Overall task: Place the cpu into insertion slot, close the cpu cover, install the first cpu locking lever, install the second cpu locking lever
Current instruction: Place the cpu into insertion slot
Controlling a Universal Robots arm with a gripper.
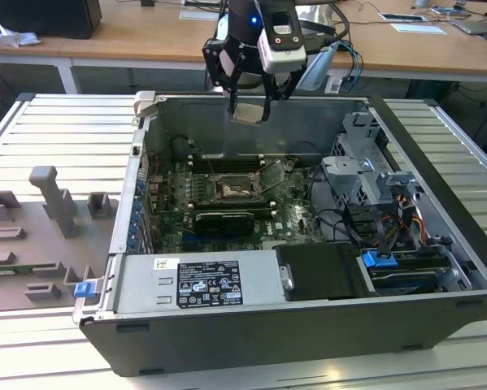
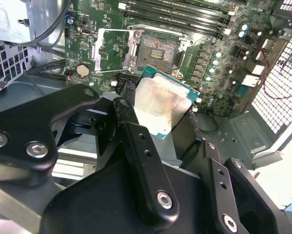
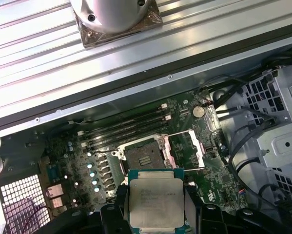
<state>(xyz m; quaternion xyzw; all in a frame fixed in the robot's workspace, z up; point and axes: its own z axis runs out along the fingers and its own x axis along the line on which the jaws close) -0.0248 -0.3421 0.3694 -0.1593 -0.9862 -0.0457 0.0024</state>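
My gripper (image 1: 250, 112) hangs above the open computer case, shut on the cpu (image 1: 248, 113), a flat square chip with a pale metal top. Both wrist views show the cpu (image 2: 158, 108) (image 3: 156, 203) held between the black fingers (image 2: 136, 141). Below it on the green motherboard lies the insertion slot (image 1: 233, 189) (image 2: 158, 48) (image 3: 142, 160), a square socket with a dark centre. The cpu cover (image 2: 114, 46) (image 3: 186, 150), a silvery frame, stands flipped open beside the slot. The cpu is well above the slot, apart from it.
Long black memory slots (image 3: 124, 131) run beside the socket. A black card (image 1: 219, 221) sits in front of it. A drive cage and cables (image 1: 373, 187) fill the exterior view's right of the case. A grey fixture tray (image 1: 40, 236) lies outside on the left.
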